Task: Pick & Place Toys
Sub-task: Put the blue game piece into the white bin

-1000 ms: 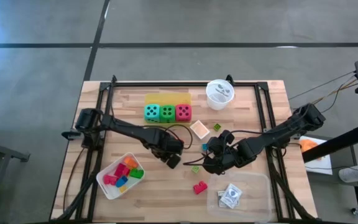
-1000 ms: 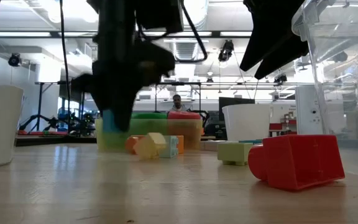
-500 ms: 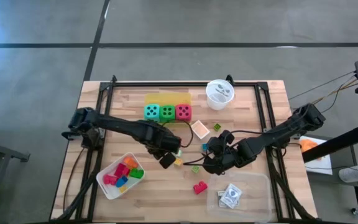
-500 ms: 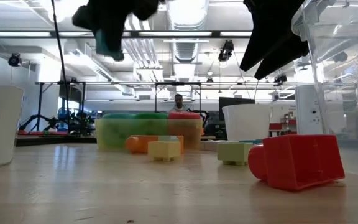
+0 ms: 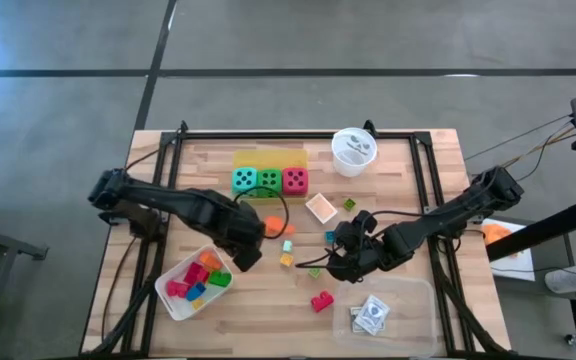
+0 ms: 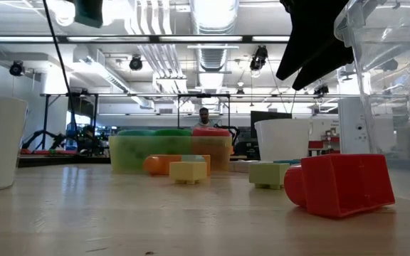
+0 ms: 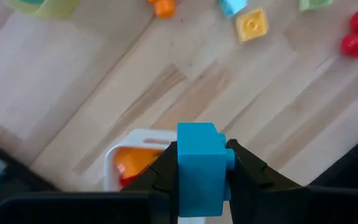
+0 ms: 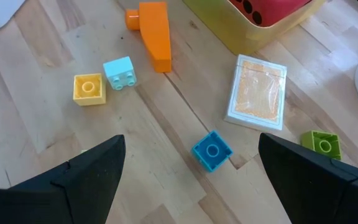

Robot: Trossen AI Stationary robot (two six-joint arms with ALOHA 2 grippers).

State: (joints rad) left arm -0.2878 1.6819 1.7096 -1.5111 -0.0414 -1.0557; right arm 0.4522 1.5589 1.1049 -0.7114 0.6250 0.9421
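My left gripper [image 5: 248,256] is shut on a blue block [image 7: 200,163] high above the table, over the far right corner of the white tray [image 5: 173,300], which holds several coloured blocks. Loose toys lie on the wood: an orange piece [image 5: 273,228], a light blue block [image 8: 119,73], a yellow block [image 8: 89,88], a blue block [image 8: 211,150], green blocks [image 5: 314,271] and a red block [image 5: 321,301]. Teal, green and red dice [image 5: 268,181] sit in a yellow tray. My right gripper [image 8: 191,186] hangs open above the loose blocks and touches nothing. My left gripper pinches the blue block by two opposite sides [image 7: 184,171] between its two fingers [image 7: 160,177]. The fingers come from above and point down. The block is lifted clear, with the white tray's corner [image 7: 120,152] and bare wood far below it.
A round white cup [image 5: 353,150] stands at the far edge. A card [image 5: 320,208] lies near the dice. A clear tray [image 5: 413,300] with cards sits at the near right. Bare wood lies between the white tray and the red block.
My left gripper has risen steeply from the table with the blue block still in its fingers. It has left the top of the low view and has drifted toward the table's left edge, toward the white tray. The yellow block now lies flat.
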